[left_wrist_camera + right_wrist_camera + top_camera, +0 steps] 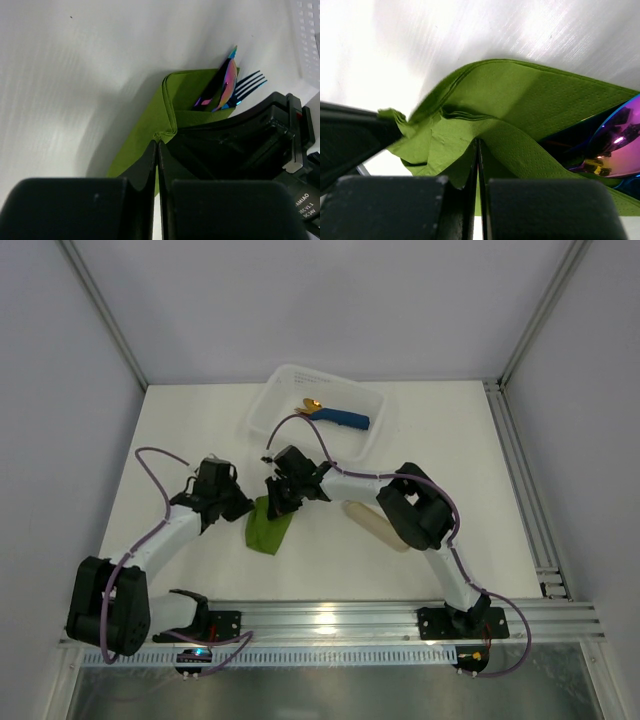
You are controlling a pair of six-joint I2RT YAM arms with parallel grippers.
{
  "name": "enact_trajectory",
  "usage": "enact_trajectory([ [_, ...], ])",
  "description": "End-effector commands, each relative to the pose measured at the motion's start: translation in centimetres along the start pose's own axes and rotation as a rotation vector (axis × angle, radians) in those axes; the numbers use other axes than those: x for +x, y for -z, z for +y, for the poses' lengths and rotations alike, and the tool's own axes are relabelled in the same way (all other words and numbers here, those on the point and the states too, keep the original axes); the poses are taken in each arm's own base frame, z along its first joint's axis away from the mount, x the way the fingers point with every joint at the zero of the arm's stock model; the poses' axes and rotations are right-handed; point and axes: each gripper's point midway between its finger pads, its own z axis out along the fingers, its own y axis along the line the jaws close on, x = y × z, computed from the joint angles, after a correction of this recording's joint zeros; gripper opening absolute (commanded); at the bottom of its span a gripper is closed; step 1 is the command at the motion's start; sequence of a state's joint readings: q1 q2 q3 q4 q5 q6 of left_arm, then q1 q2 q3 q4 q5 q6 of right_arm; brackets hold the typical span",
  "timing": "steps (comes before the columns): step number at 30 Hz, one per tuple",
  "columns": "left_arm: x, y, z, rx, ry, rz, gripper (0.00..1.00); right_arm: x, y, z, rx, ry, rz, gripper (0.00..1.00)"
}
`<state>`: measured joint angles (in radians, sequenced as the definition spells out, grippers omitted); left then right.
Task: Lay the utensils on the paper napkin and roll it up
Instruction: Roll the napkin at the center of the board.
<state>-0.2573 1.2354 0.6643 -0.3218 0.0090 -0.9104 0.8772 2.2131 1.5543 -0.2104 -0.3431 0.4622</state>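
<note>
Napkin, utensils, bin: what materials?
Napkin: thin paper, matte olive, with dimpled embossing and soft creases. Utensils: likely metal, with a mirror-glossy iridescent purple-blue-pink finish. Bin: looks like translucent white plastic, since the table shows faintly through its walls.

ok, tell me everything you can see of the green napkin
The paper napkin is thin olive-green dimpled paper in several plies, folded over the utensils, whose iridescent ends and fork tines poke out. It lies rumpled on the white table, pinched by the left hand and the right hand.

white-linked arms (160, 537) with black joints (108, 605) — purple cables (155, 450) along each.
</note>
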Motion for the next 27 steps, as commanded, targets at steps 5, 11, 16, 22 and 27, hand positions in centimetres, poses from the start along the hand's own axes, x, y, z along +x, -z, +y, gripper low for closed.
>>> enact_trajectory([
  [5,2.6,0.1,-2.7,0.088,0.026,0.039,0.0,1.5,-1.1,-1.9,0.073,0.014,0.034,0.03],
  [11,3.3,0.7,-2.5,0.089,0.118,-0.018,0.0,1.4,-0.9,-1.2,0.041,-0.01,0.024,0.04],
  [16,3.1,1.7,-2.3,0.107,0.172,-0.056,0.0,1.6,-0.9,-1.0,0.027,-0.079,-0.004,0.03],
  [22,3.7,1.9,-2.8,0.139,0.196,-0.029,0.0,2.5,-1.4,-1.2,0.007,-0.213,-0.023,0.04],
  [27,4.2,1.4,-3.4,0.147,0.225,-0.02,0.0,3.4,-1.7,-1.6,0.011,-0.284,-0.016,0.04],
])
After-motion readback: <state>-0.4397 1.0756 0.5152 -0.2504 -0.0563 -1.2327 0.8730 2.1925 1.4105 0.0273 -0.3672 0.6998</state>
